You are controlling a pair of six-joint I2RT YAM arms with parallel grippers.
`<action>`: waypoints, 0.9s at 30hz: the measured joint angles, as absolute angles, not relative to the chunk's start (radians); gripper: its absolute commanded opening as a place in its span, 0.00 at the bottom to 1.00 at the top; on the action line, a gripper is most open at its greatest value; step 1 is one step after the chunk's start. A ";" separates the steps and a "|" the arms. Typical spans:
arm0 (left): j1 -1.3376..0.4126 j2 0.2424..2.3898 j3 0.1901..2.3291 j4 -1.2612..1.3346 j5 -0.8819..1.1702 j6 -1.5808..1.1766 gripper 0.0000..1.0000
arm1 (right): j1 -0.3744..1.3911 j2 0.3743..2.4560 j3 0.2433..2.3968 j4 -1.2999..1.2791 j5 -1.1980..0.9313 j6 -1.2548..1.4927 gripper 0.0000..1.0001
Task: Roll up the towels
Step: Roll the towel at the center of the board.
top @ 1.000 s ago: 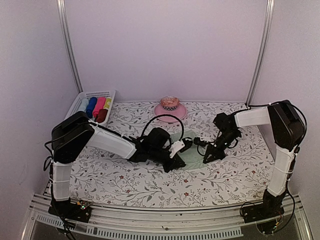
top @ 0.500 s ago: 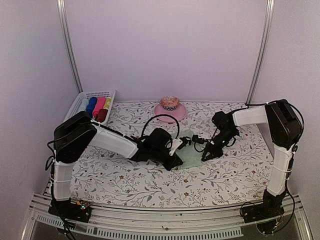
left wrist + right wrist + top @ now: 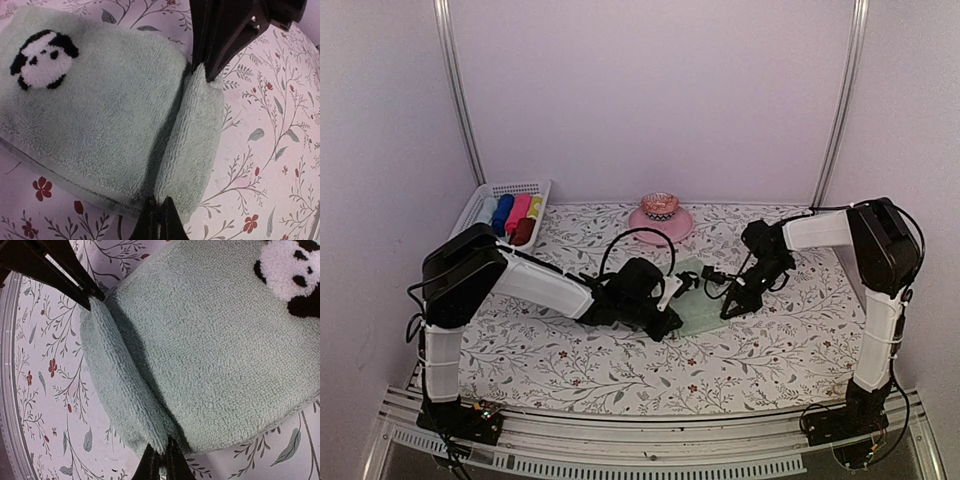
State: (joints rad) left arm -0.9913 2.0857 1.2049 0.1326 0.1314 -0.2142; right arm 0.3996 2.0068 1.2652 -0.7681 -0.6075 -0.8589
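Here the left gripper (image 3: pixel 159 222) and right gripper (image 3: pixel 162 462) are clamped on opposite ends of the folded lip (image 3: pixel 197 135) of the pale green cloth towel (image 3: pixel 100 110). Matched holds likely keep the roll straight.

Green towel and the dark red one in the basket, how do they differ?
The green towel lies mostly flat with one edge turned over; the dark red towel looks rolled. Green is pinched by the left hand and right hand; red sits free in the basket. Green has a panda patch; red is plain.
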 measured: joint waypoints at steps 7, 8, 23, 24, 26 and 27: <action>-1.002 2.085 1.193 0.133 0.087 -0.240 0.16 | 0.404 2.025 1.293 -0.770 -0.607 -0.836 0.07; -1.002 2.085 1.190 0.137 0.080 -0.241 0.19 | 0.405 2.027 1.295 -0.771 -0.605 -0.833 0.07; -1.029 1.843 1.001 0.169 -0.091 0.077 0.68 | 0.412 2.057 1.348 -0.826 -0.585 -0.822 0.08; -1.045 1.826 0.978 0.202 -0.104 0.130 0.69 | 0.412 2.063 1.356 -0.836 -0.586 -0.822 0.08; -1.089 1.812 0.936 0.260 -0.128 0.239 0.70 | 0.412 2.074 1.372 -0.854 -0.587 -0.822 0.08; -1.114 1.814 0.919 0.284 -0.142 0.292 0.70 | 0.412 2.078 1.379 -0.862 -0.587 -0.822 0.08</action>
State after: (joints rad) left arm -1.1137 1.8137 0.9192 0.2844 -0.1421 0.2916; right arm 0.4118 2.0785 1.3788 -0.8619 -0.5873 -0.8219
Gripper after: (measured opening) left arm 0.690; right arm 0.078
